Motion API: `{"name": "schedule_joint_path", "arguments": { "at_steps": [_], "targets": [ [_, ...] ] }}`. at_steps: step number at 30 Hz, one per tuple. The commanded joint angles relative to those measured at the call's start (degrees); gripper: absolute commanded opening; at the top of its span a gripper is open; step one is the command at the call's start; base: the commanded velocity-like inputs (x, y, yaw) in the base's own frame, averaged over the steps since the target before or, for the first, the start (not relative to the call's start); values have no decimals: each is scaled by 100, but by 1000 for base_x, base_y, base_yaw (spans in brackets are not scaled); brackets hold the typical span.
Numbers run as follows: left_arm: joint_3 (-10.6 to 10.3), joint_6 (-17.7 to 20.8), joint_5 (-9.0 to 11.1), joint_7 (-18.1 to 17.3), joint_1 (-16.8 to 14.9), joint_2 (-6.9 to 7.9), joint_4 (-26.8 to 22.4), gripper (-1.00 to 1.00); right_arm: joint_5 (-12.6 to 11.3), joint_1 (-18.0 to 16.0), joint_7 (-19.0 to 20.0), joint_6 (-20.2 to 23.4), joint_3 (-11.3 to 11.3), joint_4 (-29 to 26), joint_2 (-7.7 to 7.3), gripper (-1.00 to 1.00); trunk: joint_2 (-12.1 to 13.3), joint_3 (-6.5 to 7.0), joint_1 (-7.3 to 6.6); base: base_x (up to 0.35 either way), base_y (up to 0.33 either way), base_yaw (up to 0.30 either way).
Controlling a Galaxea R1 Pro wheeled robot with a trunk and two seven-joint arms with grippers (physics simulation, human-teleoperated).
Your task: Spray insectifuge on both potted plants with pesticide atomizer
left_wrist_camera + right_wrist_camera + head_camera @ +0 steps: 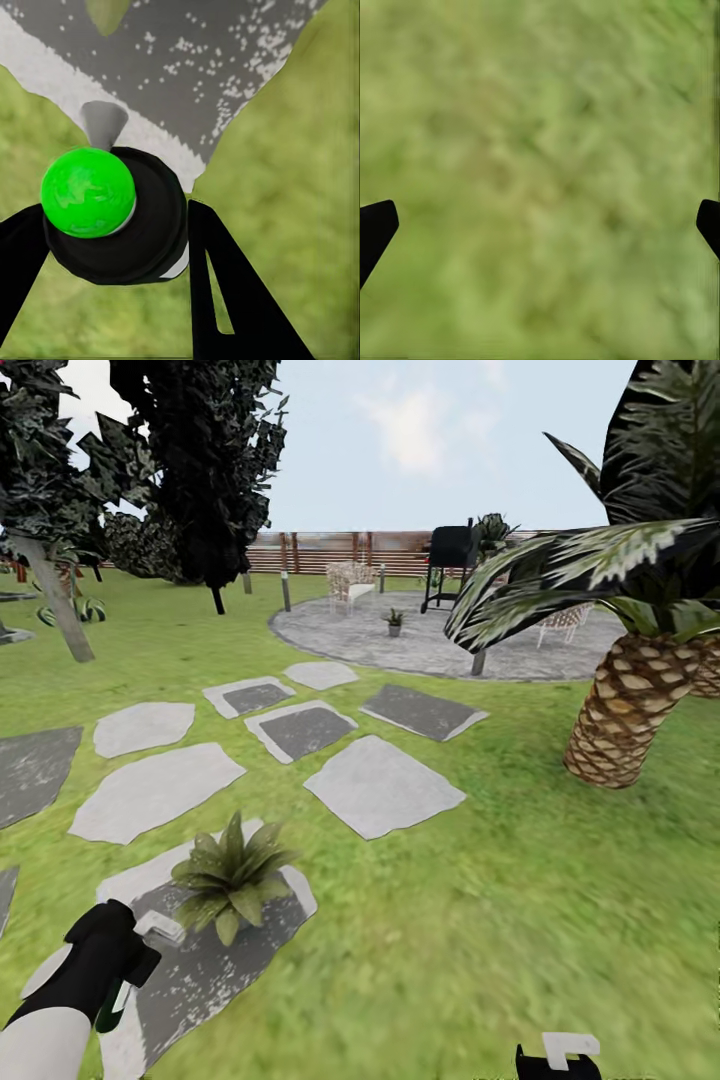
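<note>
A: Where is the pesticide atomizer held?

B: It is clamped between the two black fingers of the left gripper, at the lower left of the head view. In the left wrist view a black body with a green ball on it and a grey cone-shaped nozzle is seen gripped from both sides. Whether that nozzle is aimed at the plant cannot be told.

A: And the plants?

B: One potted plant is seen at the lower left of the head view, on a grey stepping stone, just beside the gripper. The second potted plant is seen far off at the upper middle, on the round patio.

A: The right gripper?

B: Its fingers are spread wide apart over bare lawn; nothing is held.

A: What could go wrong?

B: If the nozzle is pointed past the rosette, only stone and grass would be wetted. If the spray is stopped early, the leaves on the far side could be left uncovered. The distant plant could be forgotten. The palm at the right could be brushed on the way there.
</note>
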Motion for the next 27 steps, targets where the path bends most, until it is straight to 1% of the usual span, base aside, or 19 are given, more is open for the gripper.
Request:
{"name": "schedule_joint_path", "arguments": {
  "at_steps": [1, 6, 9, 11, 12, 14, 16, 17, 19, 20, 22, 25, 27],
  "targets": [
    [17, 10, -48, -57, -5, 7, -19, -100, 61, -3, -15, -16, -48, 6, -2, 100, -2, -5, -2, -183, -212, 178],
    [21, 17, -45, -60, -30, 1, -312, -100, 62, -3, -15, -16, -49, 6, 1, 100, -2, -5, -2, -242, -186, 254],
    [6, 32, -52, -72, -82, 9, -361, -100, 59, -3, -15, -16, -48, 6, -1, 100, -2, -5, -2, -280, -143, 276],
    [-17, 46, -72, -89, -100, -26, -374, -100, 59, -3, -15, -16, -49, 6, -5, 100, -2, -5, -2, -260, -118, 277],
    [-34, 49, -76, -97, -107, -42, -379, -100, 59, -3, -15, -16, -50, 6, -4, 100, -2, -5, -2, -149, -67, 278],
    [-159, 58, -85, -114, -186, -66, -383, -100, 60, -3, -15, -16, -50, 6, -2, 100, -2, -5, -2, -63, -28, 277],
    [-353, 65, -78, -157, -382, -81, -375, -100, 59, -3, -15, -16, -49, 6, -1, 100, -2, -5, -2, -21, -9, 277],
    [-471, 100, -76, -232, -505, -97, -369, -100, 59, -3, -13, -16, -48, 6, -3, 100, -2, -5, -2, -8, -4, 277],
    [-723, 369, -73, -488, -689, -109, -364, -100, 59, -3, -14, -17, -49, 6, -4, 100, -2, -5, -2, -3, -2, 241],
    [-1003, 678, -76, -766, -837, -104, -363, -100, 59, -3, -15, -16, -53, 6, -5, 100, -2, -5, -2, -1, 0, 87],
    [-1282, 864, -87, -1019, -933, -98, -366, -100, 59, -3, -15, -16, -54, 6, -7, 100, -2, -5, -2, -1, 0, 45],
    [-1626, 980, -103, -1241, -1001, -105, -372, -100, 59, -3, -15, -16, -55, 6, -24, 100, -2, -5, -2, 0, 0, 13],
    [-1693, 995, -107, -1272, -1009, -106, -371, -100, 59, -3, -15, -16, -55, 6, -31, 100, -2, -5, -2, 0, 0, 2]
  ]
}}
